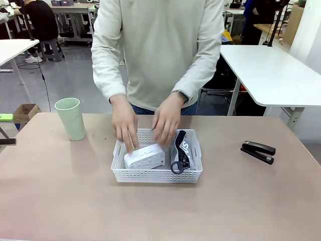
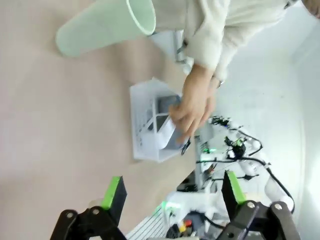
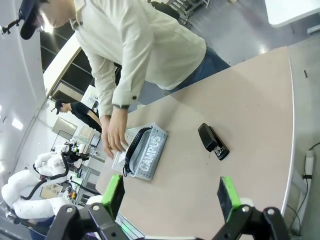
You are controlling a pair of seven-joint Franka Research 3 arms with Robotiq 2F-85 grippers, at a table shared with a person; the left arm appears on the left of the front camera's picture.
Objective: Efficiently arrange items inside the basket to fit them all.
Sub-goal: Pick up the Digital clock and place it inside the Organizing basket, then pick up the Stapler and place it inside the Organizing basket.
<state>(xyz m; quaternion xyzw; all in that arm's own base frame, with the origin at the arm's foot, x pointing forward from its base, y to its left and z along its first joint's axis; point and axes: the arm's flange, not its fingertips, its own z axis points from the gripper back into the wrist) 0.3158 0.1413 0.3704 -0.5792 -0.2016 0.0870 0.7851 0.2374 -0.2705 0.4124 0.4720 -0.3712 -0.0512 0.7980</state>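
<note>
The white lattice basket (image 1: 156, 174) sits mid-table. Inside it a white rounded case (image 1: 144, 156) lies at the left and the grey "CAMPUS" pouch (image 1: 180, 149) stands on edge at the right, its black strap looping forward. Both of the person's hands (image 1: 125, 128) rest in the basket, touching the case. The pale green cup (image 1: 70, 118) stands upright at the far left; the black stapler (image 1: 258, 151) lies at the right. My left gripper (image 2: 173, 192) is open above the table, far from the basket (image 2: 142, 125) and cup (image 2: 105, 22). My right gripper (image 3: 171, 195) is open, well short of the stapler (image 3: 213, 141) and pouch (image 3: 147, 152).
The person stands at the far edge, leaning over the basket. Bare tabletop (image 1: 150, 211) spreads in front of the basket and on both sides. A white table (image 1: 271, 70) stands behind at the right.
</note>
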